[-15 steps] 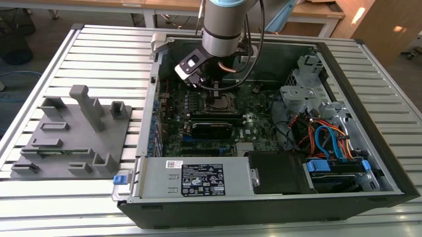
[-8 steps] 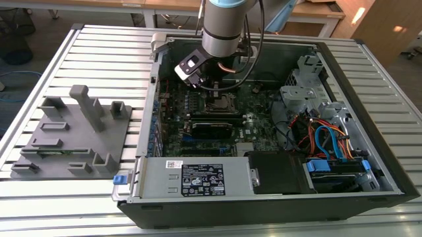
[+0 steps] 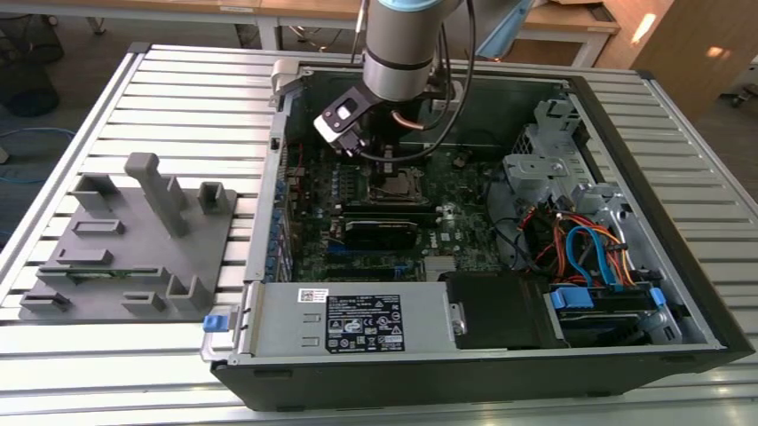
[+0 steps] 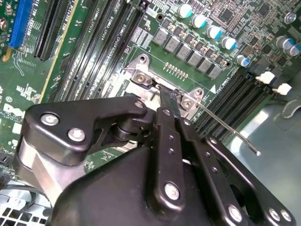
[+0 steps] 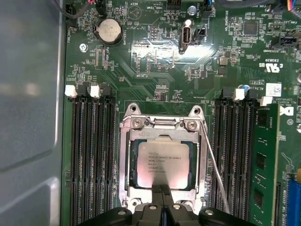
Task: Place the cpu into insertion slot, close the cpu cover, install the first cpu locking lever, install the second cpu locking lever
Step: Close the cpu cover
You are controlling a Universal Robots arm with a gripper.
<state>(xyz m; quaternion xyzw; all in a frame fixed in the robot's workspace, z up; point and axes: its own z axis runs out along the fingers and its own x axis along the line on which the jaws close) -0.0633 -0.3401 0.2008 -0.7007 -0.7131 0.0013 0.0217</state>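
Here: one cpu [image 5: 162, 155] under one cpu cover [image 5: 126, 155] (down).

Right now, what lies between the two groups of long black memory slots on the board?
In the first wrist view, the cpu lies between the memory slots, framed by the silver cpu cover; a thin lever wire slants beside it.

An open computer case [image 3: 663, 355] lies on the slatted metal bench [image 3: 177, 89]. Outside the case, on the exterior view's left, sits a grey moulded fixture [image 3: 130, 240]. Inside the case are a labelled power supply box [image 3: 355, 319], blue and orange cables [image 3: 592, 248] on the exterior view's right, long black memory slots [image 5: 91, 155] and a round coin battery [image 5: 109, 31].
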